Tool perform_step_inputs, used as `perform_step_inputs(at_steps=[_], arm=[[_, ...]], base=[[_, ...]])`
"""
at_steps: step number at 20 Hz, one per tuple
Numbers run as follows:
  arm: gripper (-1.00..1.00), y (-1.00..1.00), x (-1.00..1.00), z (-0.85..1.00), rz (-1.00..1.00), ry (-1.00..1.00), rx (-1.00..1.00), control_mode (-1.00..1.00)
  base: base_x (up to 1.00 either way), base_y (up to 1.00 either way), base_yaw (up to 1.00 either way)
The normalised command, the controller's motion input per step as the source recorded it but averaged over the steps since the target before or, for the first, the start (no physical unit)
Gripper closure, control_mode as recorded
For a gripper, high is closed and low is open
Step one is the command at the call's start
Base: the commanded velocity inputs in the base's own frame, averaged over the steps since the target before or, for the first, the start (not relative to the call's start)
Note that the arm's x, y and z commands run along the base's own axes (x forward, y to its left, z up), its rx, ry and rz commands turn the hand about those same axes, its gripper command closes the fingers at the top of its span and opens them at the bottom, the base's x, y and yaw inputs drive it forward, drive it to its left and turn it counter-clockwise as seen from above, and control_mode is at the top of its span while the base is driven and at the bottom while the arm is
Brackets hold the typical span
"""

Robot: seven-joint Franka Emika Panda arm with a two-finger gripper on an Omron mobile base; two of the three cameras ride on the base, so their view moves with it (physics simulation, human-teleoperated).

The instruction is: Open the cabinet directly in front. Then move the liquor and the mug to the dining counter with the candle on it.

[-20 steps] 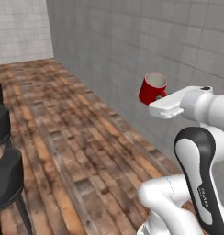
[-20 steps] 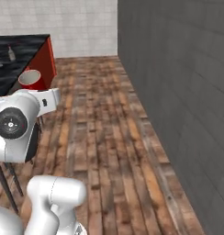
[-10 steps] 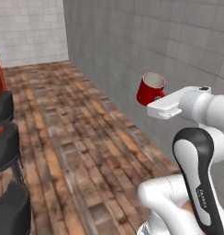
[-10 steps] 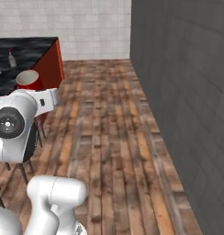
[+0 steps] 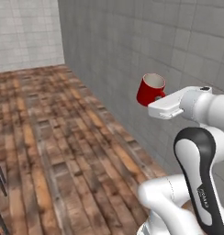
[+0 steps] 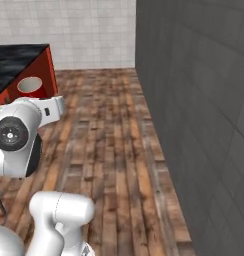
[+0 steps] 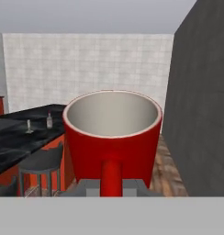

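Observation:
The glossy red mug [image 5: 150,89] with its pale inside hangs upright in the air, held by its handle in my gripper [image 5: 156,99], which is shut on it. In the hand view the mug [image 7: 113,137] looms large and its handle stands between the fingertips of the gripper [image 7: 111,186]. Beyond it on the left lies the dining counter [image 7: 17,142], black marble on a red base. On it stand the liquor [image 7: 49,120] and the candle [image 7: 28,125]. In the right base view the mug [image 6: 30,86] sits before the counter's [image 6: 14,57] corner. The cabinet is out of view.
A dark grey tiled wall [image 5: 146,41] runs close along my right side, also seen as the wall [image 6: 194,100] in the right base view. Wooden plank floor [image 6: 109,135] stretches ahead to a white tiled wall [image 6: 89,30]. A dark stool [image 7: 40,163] stands at the counter.
The whole scene has shifted as the base moves: the stools slide out at the left and the grey wall takes up more of the picture. The mug stays in the shut gripper.

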Motion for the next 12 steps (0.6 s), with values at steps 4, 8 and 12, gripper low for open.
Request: perform_step_inputs(at_steps=[4,8,12], arm=[[1.0,0.0,0.0,0.0,0.0,0.0,0.0,1.0],[1.0,0.0,0.0,0.0,0.0,0.0,0.0,1.0],[1.0,0.0,0.0,0.0,0.0,0.0,0.0,1.0]], base=[[1.0,-0.02,-0.01],[1.0,0.03,0.0],[1.0,0.0,0.02]])
